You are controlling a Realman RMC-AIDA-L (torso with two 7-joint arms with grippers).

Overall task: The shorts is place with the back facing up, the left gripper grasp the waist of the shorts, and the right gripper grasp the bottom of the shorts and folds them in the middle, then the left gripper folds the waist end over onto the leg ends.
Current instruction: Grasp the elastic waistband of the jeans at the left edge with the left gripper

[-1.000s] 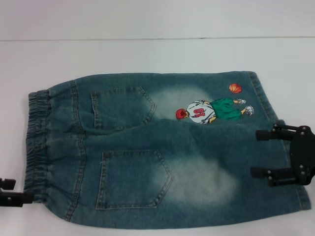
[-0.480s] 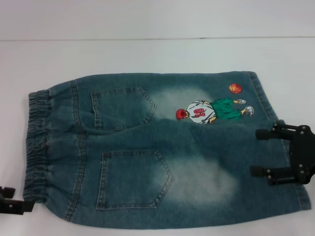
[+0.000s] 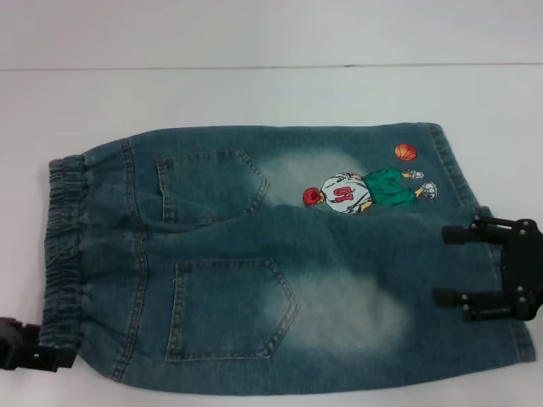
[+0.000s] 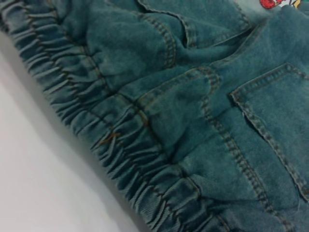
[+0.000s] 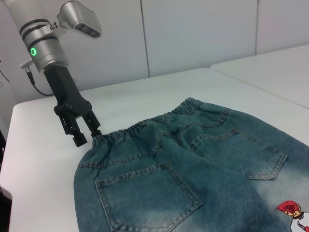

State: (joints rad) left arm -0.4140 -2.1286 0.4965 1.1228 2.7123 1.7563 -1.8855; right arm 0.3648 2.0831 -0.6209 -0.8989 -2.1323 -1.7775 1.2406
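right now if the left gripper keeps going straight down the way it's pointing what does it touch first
Most likely the elastic waistband of the shorts: the open left gripper points down at its corner. It may meet the table just beside it; depth is unclear.

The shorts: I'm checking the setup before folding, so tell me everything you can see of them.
The shorts are washed blue denim, lying flat on the white table, back up, with two patch pockets. The gathered elastic waist points to the robot's left, the leg hems to its right. A cartoon basketball player is printed on the far leg. The left gripper is open at the waist's near corner; the right gripper is open over the near hem.
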